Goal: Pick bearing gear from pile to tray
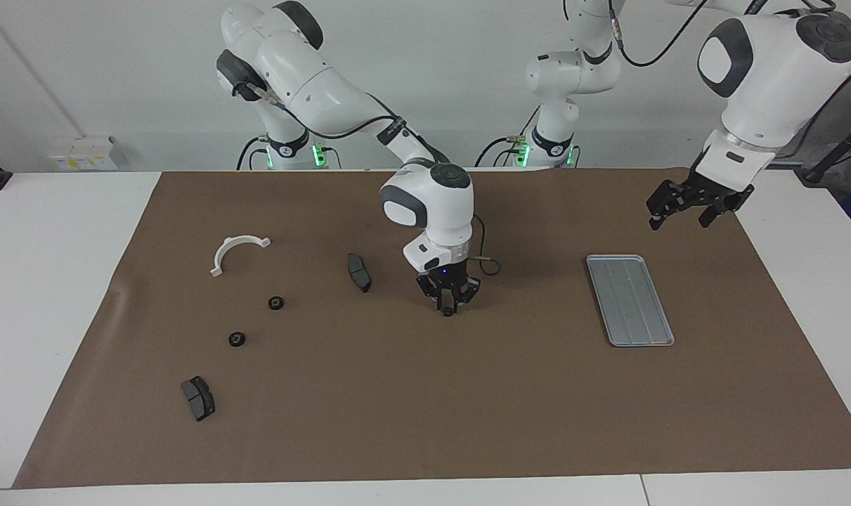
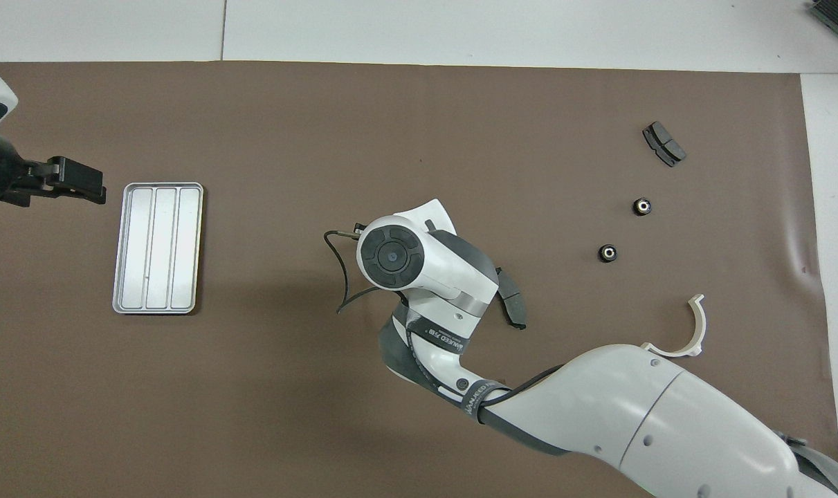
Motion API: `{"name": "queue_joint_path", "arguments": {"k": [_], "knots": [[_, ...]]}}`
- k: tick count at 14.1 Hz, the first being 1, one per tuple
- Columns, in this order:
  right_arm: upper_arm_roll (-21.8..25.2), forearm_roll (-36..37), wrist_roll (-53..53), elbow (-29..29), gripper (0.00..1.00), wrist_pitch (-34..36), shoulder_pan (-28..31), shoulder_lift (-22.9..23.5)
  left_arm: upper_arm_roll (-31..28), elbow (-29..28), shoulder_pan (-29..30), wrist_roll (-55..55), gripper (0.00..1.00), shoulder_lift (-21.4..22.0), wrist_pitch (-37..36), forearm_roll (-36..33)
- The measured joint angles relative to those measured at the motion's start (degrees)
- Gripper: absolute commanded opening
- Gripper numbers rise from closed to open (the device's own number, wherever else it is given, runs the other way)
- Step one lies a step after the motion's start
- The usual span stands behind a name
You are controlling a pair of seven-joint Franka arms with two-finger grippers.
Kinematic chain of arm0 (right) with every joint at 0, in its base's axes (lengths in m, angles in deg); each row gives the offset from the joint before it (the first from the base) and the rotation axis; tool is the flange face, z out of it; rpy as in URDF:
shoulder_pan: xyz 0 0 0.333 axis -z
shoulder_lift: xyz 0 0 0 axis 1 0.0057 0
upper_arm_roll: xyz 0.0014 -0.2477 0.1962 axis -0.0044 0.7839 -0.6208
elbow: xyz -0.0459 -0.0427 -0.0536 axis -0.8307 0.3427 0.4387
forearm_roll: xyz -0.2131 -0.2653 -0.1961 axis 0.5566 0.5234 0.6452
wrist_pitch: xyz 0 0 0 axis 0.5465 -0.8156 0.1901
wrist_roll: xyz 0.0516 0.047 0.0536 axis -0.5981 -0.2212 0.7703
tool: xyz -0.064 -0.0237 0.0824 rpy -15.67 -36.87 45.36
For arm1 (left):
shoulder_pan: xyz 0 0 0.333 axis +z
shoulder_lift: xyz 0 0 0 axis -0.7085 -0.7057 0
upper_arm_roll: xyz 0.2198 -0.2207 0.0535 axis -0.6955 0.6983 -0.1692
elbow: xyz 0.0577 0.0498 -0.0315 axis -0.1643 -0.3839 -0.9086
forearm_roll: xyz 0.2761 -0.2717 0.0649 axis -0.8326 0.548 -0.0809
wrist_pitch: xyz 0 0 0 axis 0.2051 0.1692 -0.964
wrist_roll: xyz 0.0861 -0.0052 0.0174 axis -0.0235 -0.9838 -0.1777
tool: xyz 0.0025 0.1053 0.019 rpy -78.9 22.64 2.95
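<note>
- A brown mat (image 1: 467, 407) covers a white counter (image 1: 46, 281) under a bare pale wall, with two white arms mounted at the top of the facing view.
- The pile lies scattered toward the right arm's end. A white half-ring bracket (image 1: 235, 251) sits highest in the frame, and one brake pad (image 1: 359, 273) lies near centre. The other brake pad (image 1: 198, 398) is lowest in the frame.
- Two small black gears rest flat on the mat between bracket and lowest pad, apart from each other: the upper gear (image 1: 276, 303) and the lower gear (image 1: 237, 339).
- The ridged metal tray (image 1: 629, 299) lies toward the left arm's end, well apart from both gears, with nothing in it.
- The right hand (image 1: 447, 307) points down low over mid-mat, beside the central pad. Whether it is clenched, released or carrying anything cannot be told.
- The left hand (image 1: 681, 214) waits released and empty, raised above the mat near the tray, in the frame's upper part.
- Each gear looks light, rigid and tough. It is probably best pinched from above across its outer rim, squarely, since a round part may skid or roll.
</note>
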Motion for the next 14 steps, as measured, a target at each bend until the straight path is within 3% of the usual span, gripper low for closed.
{"name": "queue_joint_path", "arguments": {"k": [4, 8, 10, 14], "knots": [[0.0, 0.7, 0.0, 0.2, 1.0, 0.2, 1.0, -1.4, 0.1, -3.3, -2.3, 1.7, 1.0, 0.8, 4.4, 0.0], [1.3, 0.4, -7.5, 0.3, 1.0, 6.1, 5.1, -8.2, 0.2, -5.8, -8.0, 9.7, 1.0, -0.1, 10.4, 0.4], [5.4, -4.7, -16.9, 0.3, 1.0, 8.0, 5.9, -11.7, 0.4, -5.8, -11.6, 12.3, 1.0, -2.0, 12.7, 0.4], [18.3, -19.7, -44.1, -0.2, 1.0, 10.3, 6.4, -17.1, 0.4, -4.1, -18.3, 17.7, 1.0, -7.3, 15.8, 0.7]]}}
